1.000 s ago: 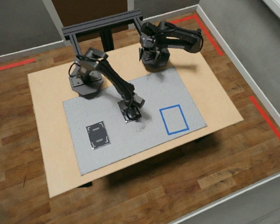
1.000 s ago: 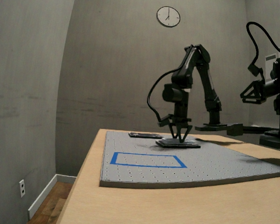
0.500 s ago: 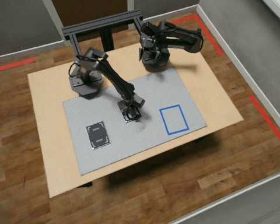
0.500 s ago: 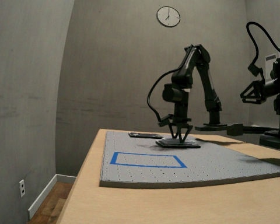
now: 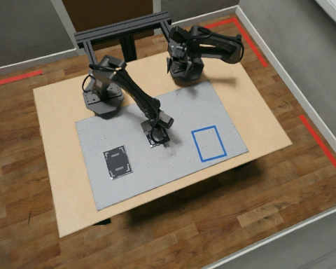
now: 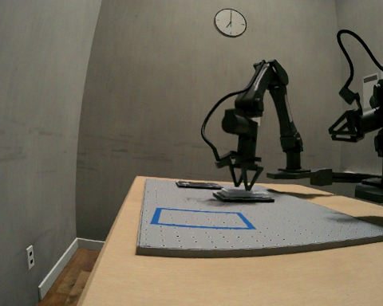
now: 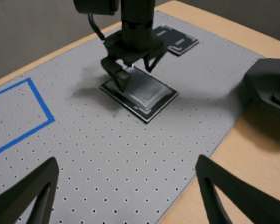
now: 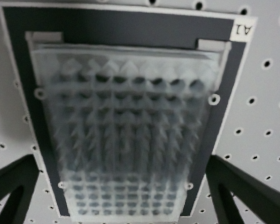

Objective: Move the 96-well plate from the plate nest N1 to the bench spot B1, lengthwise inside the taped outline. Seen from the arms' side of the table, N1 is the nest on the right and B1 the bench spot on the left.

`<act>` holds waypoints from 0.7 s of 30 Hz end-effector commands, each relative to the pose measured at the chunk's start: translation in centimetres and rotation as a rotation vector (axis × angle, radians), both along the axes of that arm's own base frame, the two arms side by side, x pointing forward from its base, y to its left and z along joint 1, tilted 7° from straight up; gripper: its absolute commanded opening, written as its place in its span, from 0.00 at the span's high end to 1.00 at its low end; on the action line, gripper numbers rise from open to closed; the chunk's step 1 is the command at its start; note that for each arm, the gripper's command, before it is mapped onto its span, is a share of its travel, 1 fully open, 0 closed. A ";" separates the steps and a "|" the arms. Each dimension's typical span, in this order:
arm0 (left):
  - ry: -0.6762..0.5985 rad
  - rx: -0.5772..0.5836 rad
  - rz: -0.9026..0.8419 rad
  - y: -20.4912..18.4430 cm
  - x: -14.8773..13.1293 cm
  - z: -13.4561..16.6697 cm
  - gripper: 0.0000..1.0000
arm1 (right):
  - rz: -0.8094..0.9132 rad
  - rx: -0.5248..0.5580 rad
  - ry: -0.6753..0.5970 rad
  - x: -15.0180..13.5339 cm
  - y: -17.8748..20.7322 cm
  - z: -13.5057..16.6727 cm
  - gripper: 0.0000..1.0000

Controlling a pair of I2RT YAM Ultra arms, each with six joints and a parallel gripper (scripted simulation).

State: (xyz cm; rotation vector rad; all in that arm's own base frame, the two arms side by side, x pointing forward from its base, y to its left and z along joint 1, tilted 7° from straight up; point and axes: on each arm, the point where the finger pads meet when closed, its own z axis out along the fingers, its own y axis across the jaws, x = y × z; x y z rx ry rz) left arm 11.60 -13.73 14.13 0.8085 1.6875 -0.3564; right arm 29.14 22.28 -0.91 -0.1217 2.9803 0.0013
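While the right claw (image 5: pixel 161 141) (image 6: pixel 242 187) (image 7: pixel 135 80) (image 8: pixel 124 163) gapes — the plate (image 6: pixel 252 194) (image 7: pixel 145 91) (image 8: pixel 126 130) lies nested.

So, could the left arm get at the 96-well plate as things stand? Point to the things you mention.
Probably not: the right gripper (image 5: pixel 159 140) (image 6: pixel 242 187) (image 7: pixel 135 80) (image 8: pixel 124 163) hangs open right over the plate (image 6: pixel 248 194) (image 7: pixel 145 91) (image 8: pixel 126 125), so the left arm (image 5: pixel 216 47) (image 6: pixel 380 113) would likely bump it. With that gripper gone, the way looks free.
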 end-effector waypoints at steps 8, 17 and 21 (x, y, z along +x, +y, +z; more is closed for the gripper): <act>-0.016 -0.014 0.007 0.0 0.1 0.8 0.00 | -0.003 0.005 -0.017 0.1 0.4 2.4 0.00; -0.016 -0.014 0.007 0.0 0.1 0.8 0.00 | -0.004 0.009 -0.026 -1.0 1.0 9.7 0.00; -0.016 -0.014 0.007 0.0 0.1 0.8 0.00 | -0.003 -0.009 0.010 -1.6 0.4 9.8 0.00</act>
